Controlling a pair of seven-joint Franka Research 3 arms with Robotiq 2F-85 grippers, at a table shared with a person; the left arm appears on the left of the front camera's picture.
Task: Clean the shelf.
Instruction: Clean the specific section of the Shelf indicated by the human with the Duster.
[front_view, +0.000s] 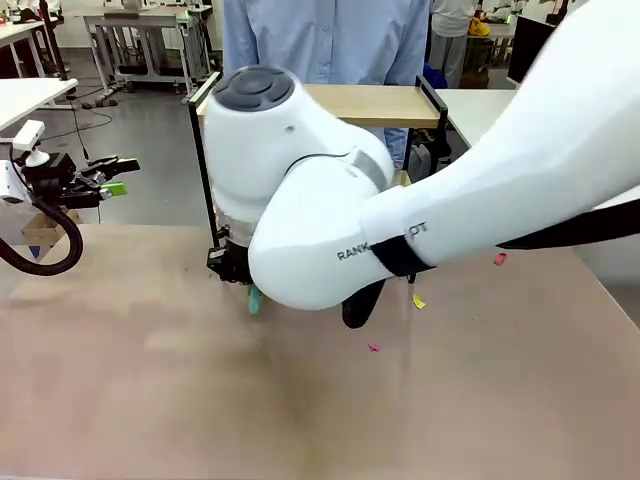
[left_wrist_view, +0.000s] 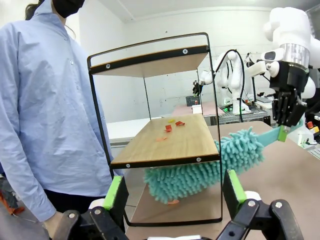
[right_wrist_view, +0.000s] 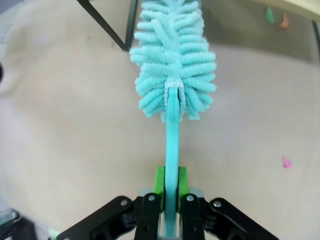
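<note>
Leftmost, the fingers of the left gripper (front_view: 122, 176) stand spread, empty. Centrally, the shelf (left_wrist_view: 175, 145) stands at the far side of the tabletop (front_view: 150, 400), scraps (left_wrist_view: 168, 128) on its lower board. Rightward, the right arm (front_view: 480, 190) reads "RANK…OT"; the right gripper (right_wrist_view: 170, 182) has its fingers pinching a teal duster (right_wrist_view: 172, 55) by the handle.

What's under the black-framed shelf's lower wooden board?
A fluffy teal microfibre duster head and one orange paper scrap at its edge; whatever lies beneath the duster is covered.

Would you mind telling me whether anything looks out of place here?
Yes: small red and orange scraps litter the shelf's lower board, and more coloured scraps lie scattered on the table near it, like spilled debris.
</note>
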